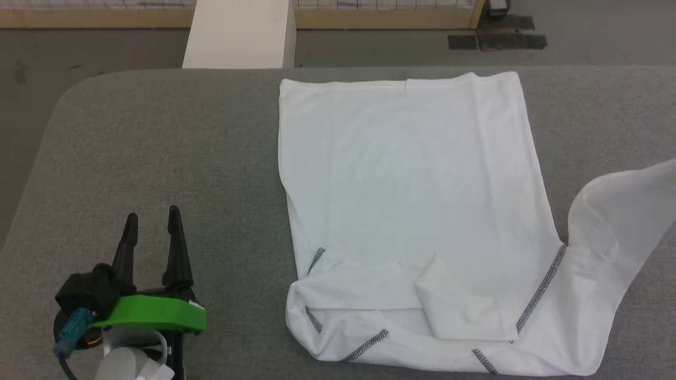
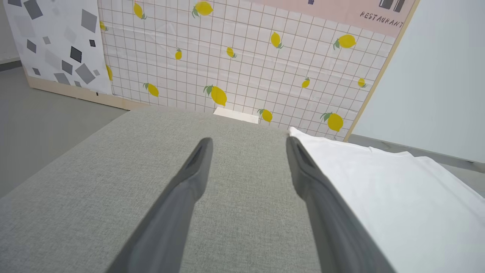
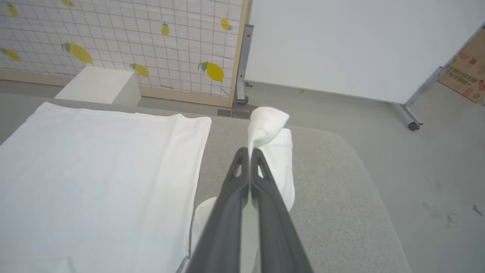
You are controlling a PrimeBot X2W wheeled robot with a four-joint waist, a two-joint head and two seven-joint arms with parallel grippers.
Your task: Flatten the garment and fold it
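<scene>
The right pincer (image 3: 250,151) is closed tight, its two dark fingers pressed together on the end of one sleeve (image 3: 268,120) of the white shirt (image 3: 94,170). A small bunch of white cloth sticks out just past the tips. The rest of that sleeve runs back beneath the fingers toward the shoulder seam. In the head view this sleeve (image 1: 618,232) rises off the grey worktop (image 1: 158,148) toward the right edge of the picture.

To the left of this pincer the shirt's body lies spread flat, with a strip of bare worktop between the body and the held sleeve. Beyond the far edge of the worktop stand one white box (image 3: 94,85) and one lemon-print panel (image 3: 113,38).

The left pincer (image 1: 153,214) is spread wide and has nothing in it. Its fingers point away from the robot over bare worktop. The shirt (image 1: 412,184) lies to its right, apart from it, its near-left corner turned under. From the left wrist view the pincer (image 2: 249,139) frames only grey fabric, and the shirt's (image 2: 398,197) edge runs along just beside its right finger.

There is one shirt. Its other sleeve end (image 1: 459,311) is folded in over the near part of the body. Five short runs of dark dotted stitching (image 1: 541,287) show along its near seams.
</scene>
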